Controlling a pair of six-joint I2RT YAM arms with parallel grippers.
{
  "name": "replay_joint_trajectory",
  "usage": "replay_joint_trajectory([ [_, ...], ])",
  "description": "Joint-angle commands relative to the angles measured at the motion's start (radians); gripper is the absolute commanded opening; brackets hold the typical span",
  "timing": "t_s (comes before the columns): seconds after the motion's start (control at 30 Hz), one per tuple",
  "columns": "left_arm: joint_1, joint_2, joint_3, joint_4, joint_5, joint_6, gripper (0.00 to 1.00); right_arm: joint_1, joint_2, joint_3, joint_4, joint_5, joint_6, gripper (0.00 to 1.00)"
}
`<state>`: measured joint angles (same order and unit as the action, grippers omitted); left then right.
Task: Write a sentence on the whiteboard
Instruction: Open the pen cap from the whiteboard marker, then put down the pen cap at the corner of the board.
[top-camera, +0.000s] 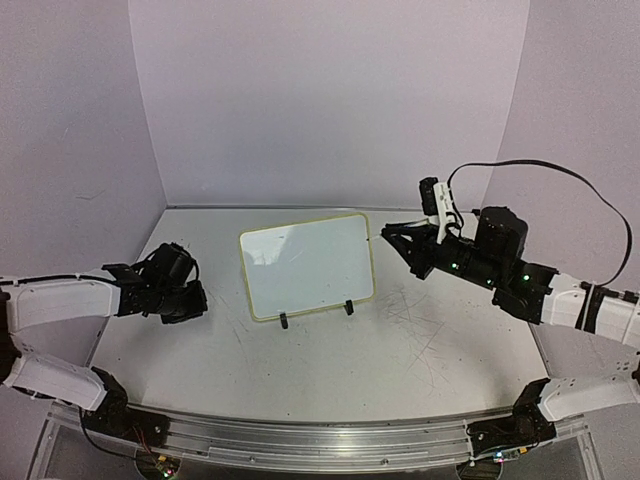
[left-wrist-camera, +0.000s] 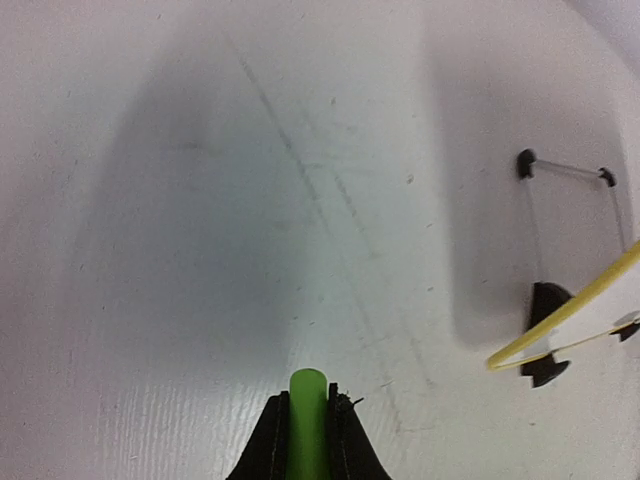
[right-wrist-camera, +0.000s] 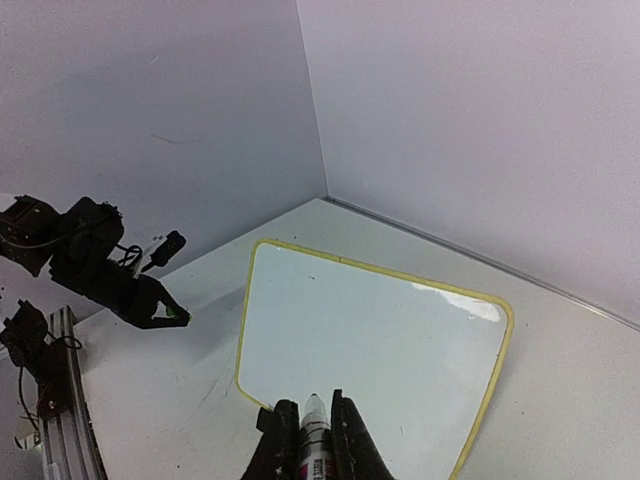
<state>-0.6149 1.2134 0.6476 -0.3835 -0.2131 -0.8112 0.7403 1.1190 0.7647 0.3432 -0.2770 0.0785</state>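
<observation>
The whiteboard (top-camera: 308, 265) stands tilted on two black feet mid-table, its pale yellow frame around a blank white face (right-wrist-camera: 370, 340); no sentence shows on it. My right gripper (top-camera: 392, 237) hovers at the board's right edge, shut on a white marker (right-wrist-camera: 315, 425) whose tip points over the board's near corner (right-wrist-camera: 314, 410). My left gripper (top-camera: 200, 298) sits low to the left of the board, shut on a green cap (left-wrist-camera: 308, 420) that sticks out past the fingertips (left-wrist-camera: 308, 400). In the left wrist view only a strip of the board's frame (left-wrist-camera: 570, 310) shows.
The white table (top-camera: 400, 350) carries grey scratch marks. Lilac walls (top-camera: 330, 100) close the back and both sides. A metal rail (top-camera: 320, 440) with the arm bases runs along the near edge. A black cable (top-camera: 560, 170) loops above the right arm.
</observation>
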Motion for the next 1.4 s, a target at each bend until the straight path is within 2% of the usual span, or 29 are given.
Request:
replay_joint_trajectory([
  [0.0,0.004,0.102,0.055,-0.087,-0.014,-0.010,0.00,0.000,0.006,0.065,-0.008,-0.012,-0.023,0.00],
  [0.17,0.006,0.276,0.133,-0.112,-0.026,0.005,0.00,0.001,0.002,0.047,0.000,0.002,-0.002,0.00],
  [0.37,0.005,0.349,0.165,-0.118,-0.052,0.049,0.00,0.001,-0.027,0.008,0.017,0.011,0.022,0.00],
  [0.5,0.006,0.359,0.191,-0.110,-0.116,0.077,0.03,0.001,-0.031,-0.005,0.019,0.016,0.026,0.00],
  [0.7,0.006,0.331,0.136,-0.026,-0.167,0.101,0.16,0.001,-0.031,-0.015,0.021,0.023,0.033,0.00],
  [0.93,0.004,0.314,0.073,0.043,-0.174,0.096,0.16,0.000,-0.026,-0.013,0.034,0.024,0.037,0.00],
  [1.03,0.004,0.289,0.053,0.066,-0.165,0.097,0.26,0.001,-0.021,-0.008,0.034,0.020,0.037,0.00],
  [1.37,-0.002,0.155,0.022,0.065,-0.091,0.099,0.50,0.001,-0.027,-0.016,0.034,0.021,0.045,0.00],
])
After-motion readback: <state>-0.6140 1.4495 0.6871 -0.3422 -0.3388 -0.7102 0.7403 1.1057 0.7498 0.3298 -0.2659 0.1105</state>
